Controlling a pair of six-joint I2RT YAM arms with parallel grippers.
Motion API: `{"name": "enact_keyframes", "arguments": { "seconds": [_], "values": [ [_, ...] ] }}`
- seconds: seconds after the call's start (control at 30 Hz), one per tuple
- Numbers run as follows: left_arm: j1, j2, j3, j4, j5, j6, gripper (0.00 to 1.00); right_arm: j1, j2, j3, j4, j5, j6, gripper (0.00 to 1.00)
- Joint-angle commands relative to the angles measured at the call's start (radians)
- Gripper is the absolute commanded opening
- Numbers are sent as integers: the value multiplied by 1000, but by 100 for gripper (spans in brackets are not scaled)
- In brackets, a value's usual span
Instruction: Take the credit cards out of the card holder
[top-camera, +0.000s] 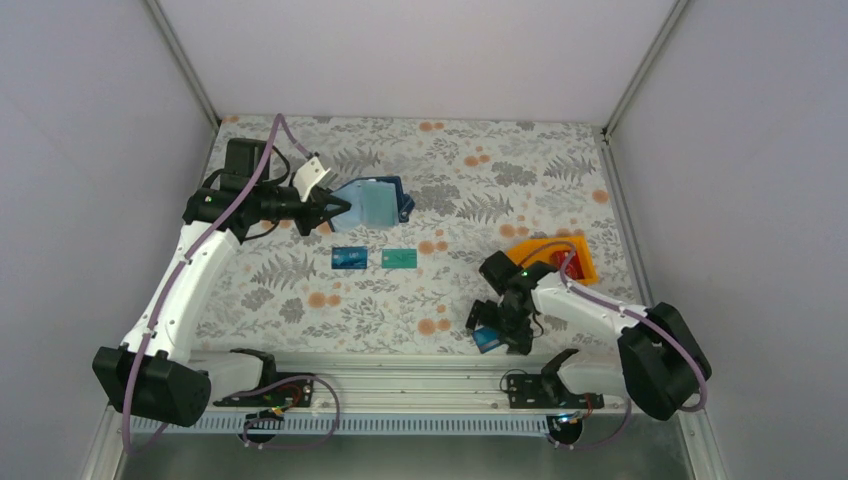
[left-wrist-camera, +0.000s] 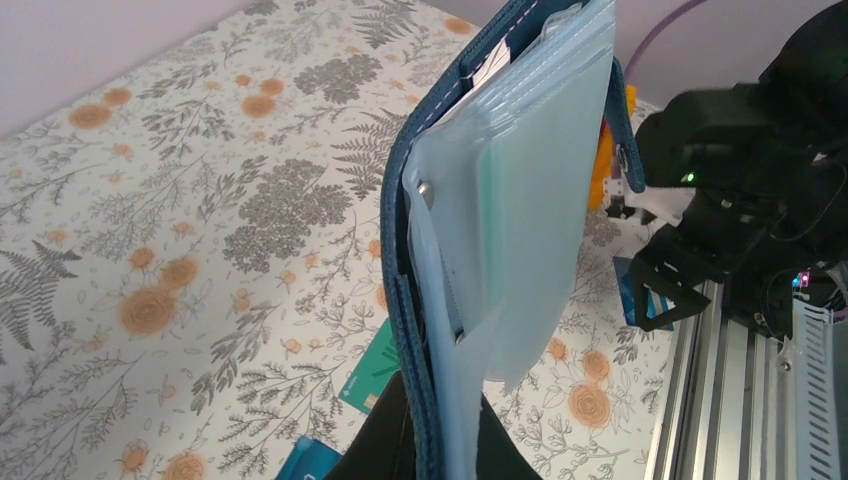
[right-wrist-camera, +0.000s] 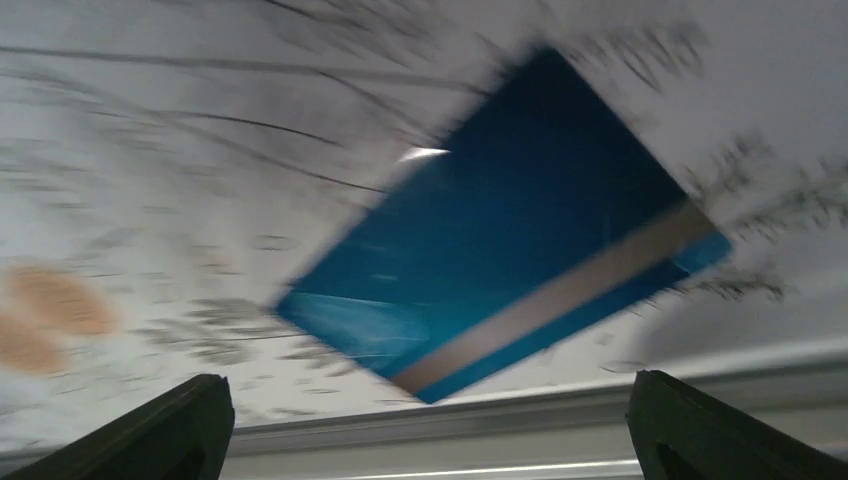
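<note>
Bin (top-camera: 585, 268) behind right arm (top-camera: 585, 305), teal card (top-camera: 399, 259), blue card (top-camera: 349, 257), card holder (top-camera: 375, 203) aloft

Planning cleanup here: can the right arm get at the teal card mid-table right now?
Probably yes. The right fingers stand open and empty above a blue card, and the teal card lies flat on the table with nothing between them. The left fingers hold the card holder well aside.

Glossy plastic blue card (right-wrist-camera: 500, 230); stitched card holder (left-wrist-camera: 397, 300), translucent sleeves (left-wrist-camera: 530, 200).
</note>
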Motion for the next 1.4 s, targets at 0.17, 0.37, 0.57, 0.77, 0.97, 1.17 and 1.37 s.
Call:
{"name": "enact_keyframes", "arguments": {
  "seconds": [0.17,0.37,0.57,0.77,0.97,1.17,1.37],
  "values": [
    [5,-16,18,1,45,19,2,-6,32,-64,99,58,189,98],
    [8,-13,21,0,47,19,2,-15,194,66,105,124,96,83],
    [18,-15,23,0,48,18,2,-22,266,177,137,206,23,62],
    [25,-11,22,2,43,18,2,-19,378,157,301,68,-46,58],
    [37,-13,18,1,46,18,2,67,503,345,229,93,-191,63],
    [43,-6,18,0,46,18,2,75,282,280,52,258,-119,81],
    [44,4,19,-1,53,18,3,72,244,208,-54,273,-79,90]
  ]
}}
